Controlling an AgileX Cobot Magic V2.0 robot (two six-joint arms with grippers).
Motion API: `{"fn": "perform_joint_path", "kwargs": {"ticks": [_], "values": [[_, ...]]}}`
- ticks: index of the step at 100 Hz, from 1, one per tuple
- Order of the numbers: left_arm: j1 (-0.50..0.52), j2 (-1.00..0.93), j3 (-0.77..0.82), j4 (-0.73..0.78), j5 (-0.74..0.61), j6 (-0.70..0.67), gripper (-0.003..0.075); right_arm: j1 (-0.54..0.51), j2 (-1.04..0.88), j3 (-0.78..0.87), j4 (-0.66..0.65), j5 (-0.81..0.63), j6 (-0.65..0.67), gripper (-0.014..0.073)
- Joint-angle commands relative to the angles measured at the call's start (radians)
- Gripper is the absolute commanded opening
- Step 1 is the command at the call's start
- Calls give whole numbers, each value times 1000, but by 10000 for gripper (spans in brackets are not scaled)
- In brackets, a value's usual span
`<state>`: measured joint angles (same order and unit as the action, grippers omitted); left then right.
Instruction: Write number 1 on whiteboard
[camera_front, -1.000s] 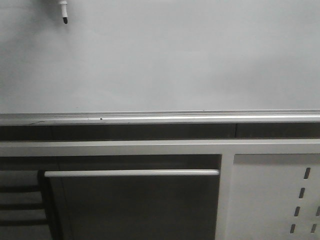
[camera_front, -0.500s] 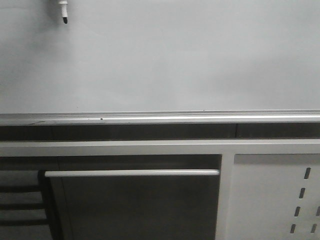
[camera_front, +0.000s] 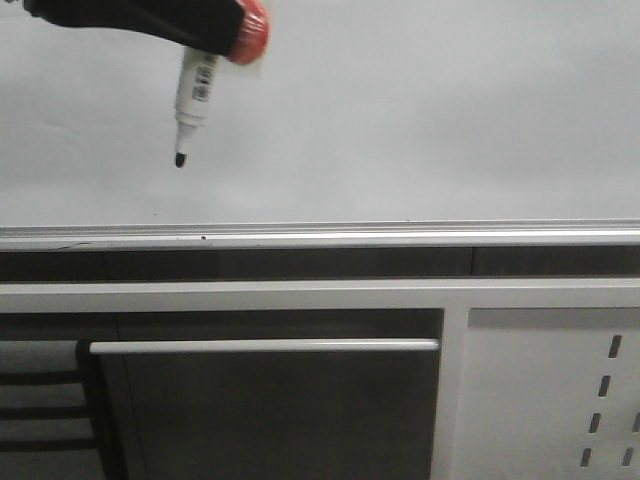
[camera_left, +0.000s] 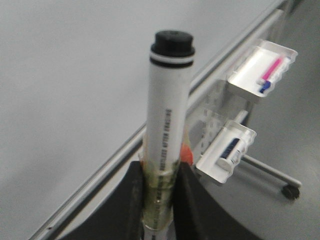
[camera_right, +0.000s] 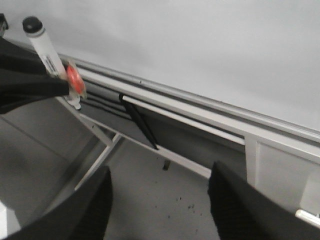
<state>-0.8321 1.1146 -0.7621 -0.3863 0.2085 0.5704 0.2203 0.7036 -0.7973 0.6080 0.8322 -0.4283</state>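
Marker (camera_left: 168, 135) first, since it sits nearest your left gripper (camera_left: 159, 200): the two dark fingers pinch its white barrel low down, with yellowish tape wrapped round the pinch and the black cap end rising above them. In the front view the barrel hangs down from the gripper (camera_front: 215, 45), its black tip (camera_front: 181, 158) pointing at the whiteboard (camera_front: 420, 110).

Judge the risks from there. I cannot tell whether the tip touches the board or floats just off it; drive too shallow and you leave no ink, too hard and the barrel may slip through the tape or tilt in the pinch. The barrel leans a little, so a straight downward pull could give a slanted or wavy stroke. The silver rail (camera_front: 320, 236) lies below the tip, and a long stroke could run into it.

Your right gripper (camera_right: 160, 200) stands spread, holding nothing, well away from the board and pointing towards the frame beneath it.

Count what you have:
- one marker
- one whiteboard, with no number 1 on it yet
- one rail
- two small white trays (camera_left: 260, 70) beyond the left gripper, each holding something I cannot identify
- one perforated panel (camera_front: 550, 390) below the rail
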Motion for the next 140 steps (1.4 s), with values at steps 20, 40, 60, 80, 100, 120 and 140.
{"fn": "perform_joint_path", "kwargs": {"ticks": [20, 40, 60, 80, 100, 120, 140], "values": [[-183, 13, -41, 109, -40, -1, -20, 9, 227, -289, 76, 237, -49, 385], [-187, 58, -81, 89, -38, -1, -20, 58, 338, -410, 114, 324, -50, 385], [-191, 95, -115, 91, -16, -1, -20, 161, 409, -455, 123, 322, -50, 385], [-191, 104, -115, 91, -22, -1, -20, 188, 440, -457, 123, 286, -50, 385], [-191, 104, -115, 91, -46, -1, -20, 188, 466, -457, 123, 290, -52, 382], [-191, 104, -115, 91, -54, -1, -20, 188, 484, -457, 121, 302, -71, 138], [-191, 104, -115, 89, -83, -1, -16, 188, 488, -457, 121, 317, -92, -70]]}}
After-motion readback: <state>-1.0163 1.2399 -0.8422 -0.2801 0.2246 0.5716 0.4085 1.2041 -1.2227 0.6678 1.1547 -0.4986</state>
